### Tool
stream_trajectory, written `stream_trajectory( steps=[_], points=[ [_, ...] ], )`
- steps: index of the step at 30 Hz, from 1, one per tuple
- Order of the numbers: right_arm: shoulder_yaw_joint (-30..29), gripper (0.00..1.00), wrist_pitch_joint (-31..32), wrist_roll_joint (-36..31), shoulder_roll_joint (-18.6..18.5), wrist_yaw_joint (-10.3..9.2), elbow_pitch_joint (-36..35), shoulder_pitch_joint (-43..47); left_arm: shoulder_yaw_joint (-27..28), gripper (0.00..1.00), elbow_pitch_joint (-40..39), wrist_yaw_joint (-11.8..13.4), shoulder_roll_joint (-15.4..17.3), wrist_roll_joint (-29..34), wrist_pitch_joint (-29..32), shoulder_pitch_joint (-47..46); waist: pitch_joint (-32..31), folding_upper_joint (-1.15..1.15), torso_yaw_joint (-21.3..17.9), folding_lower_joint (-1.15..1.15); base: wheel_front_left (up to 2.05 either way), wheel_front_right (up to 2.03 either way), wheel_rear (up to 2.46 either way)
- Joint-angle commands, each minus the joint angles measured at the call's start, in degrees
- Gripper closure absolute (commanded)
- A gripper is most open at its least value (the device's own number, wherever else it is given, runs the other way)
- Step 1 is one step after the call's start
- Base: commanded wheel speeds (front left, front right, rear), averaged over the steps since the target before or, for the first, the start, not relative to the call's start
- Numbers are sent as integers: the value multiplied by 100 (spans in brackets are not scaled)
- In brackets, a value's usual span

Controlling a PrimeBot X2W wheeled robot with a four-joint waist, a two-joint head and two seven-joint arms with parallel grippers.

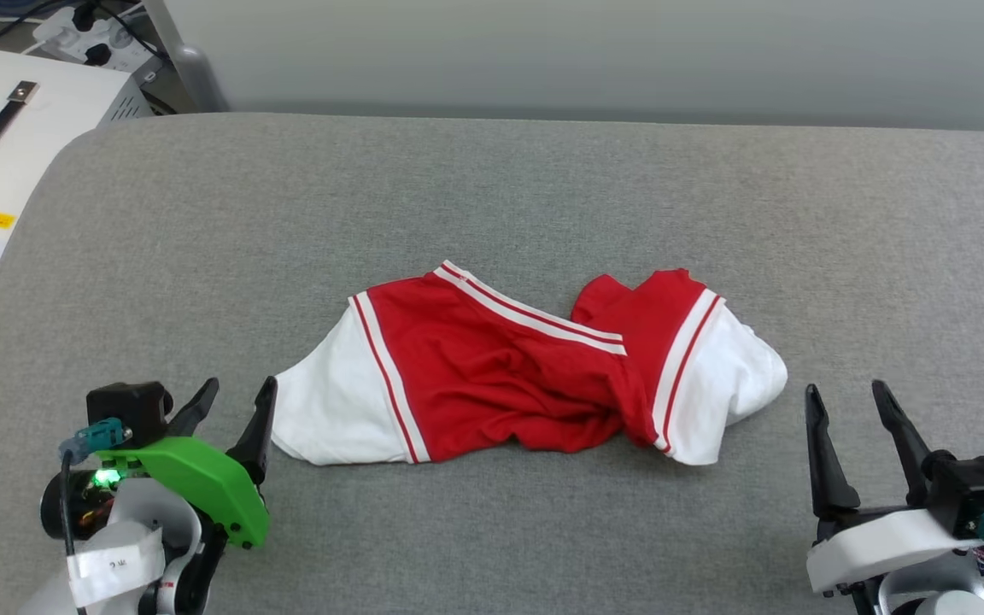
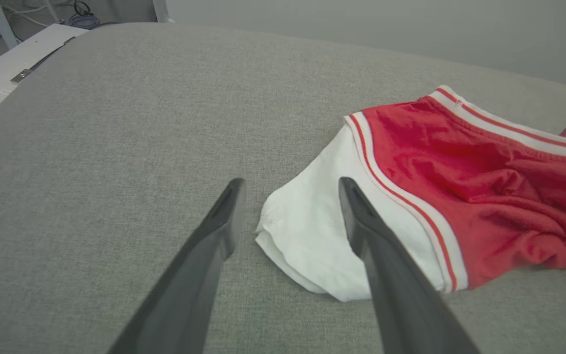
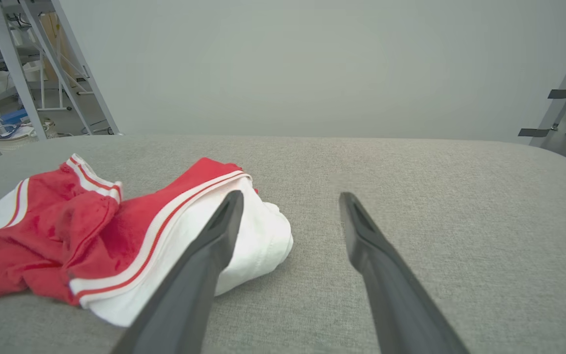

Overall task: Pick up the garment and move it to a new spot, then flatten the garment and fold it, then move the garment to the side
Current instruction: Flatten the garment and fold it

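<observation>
Left to do: flatten, fold, shift aside garment [image 1: 492, 376], bunched mid-frame on surface [image 1: 492, 196]. Possibly already relocated; hard to tell. Left claw [image 1: 240, 393], right claw [image 1: 845, 401] at lower corners: agape, empty.

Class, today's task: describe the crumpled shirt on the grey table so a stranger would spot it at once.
Start from the wide grey table spanning the head view. Near its front middle, between the left hand and the right hand, lies the garment, bunched up. Its red body, white sleeves and striped trim set it apart from the plain grey around it.
</observation>
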Motion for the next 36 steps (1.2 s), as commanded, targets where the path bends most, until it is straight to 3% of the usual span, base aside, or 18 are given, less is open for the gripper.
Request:
stream_trajectory(
  steps=[1, 12, 17, 27, 28, 29, 30, 36],
  points=[
    [3, 0, 142, 25, -57, -4, 64, 22, -11, 0, -59, 22, -57, 118, -144, -57, -21, 0, 122, 0, 0, 0, 0],
    [219, 0, 2726, 599, -779, -4, 381, -819, -11, 0, -323, 117, -334, 485, -647, -42, 105, 0, 546, 0, 0, 0, 0],
    [378, 0, 3870, 940, -1029, -4, 570, -1062, 1, 0, -249, 42, -473, 537, -706, -56, 208, 0, 720, 0, 0, 0, 0],
    [745, 0, 5017, 1149, -1397, -4, 876, -1214, 129, 0, 81, -180, -715, 552, -755, -198, 538, 0, 986, 0, 0, 0, 0],
    [796, 44, 5085, 1156, -1415, -4, 885, -1187, 137, 0, 116, -193, -723, 572, -757, -206, 541, 0, 998, 0, 0, 0, 0],
    [817, 67, 5110, 1165, -1423, -4, 885, -1169, 143, 0, 144, -202, -727, 590, -759, -212, 538, 0, 1004, 0, 0, 0, 0],
    [834, 100, 5117, 1174, -1426, -4, 884, -1149, 152, 0, 178, -215, -733, 613, -761, -216, 518, 0, 1005, 0, 0, 0, 0],
    [829, 100, 5021, 1210, -1534, -4, 791, -1027, 213, 0, 276, -251, -754, 698, -768, -151, 258, 0, 885, 0, 0, 0, 0]
  ],
)
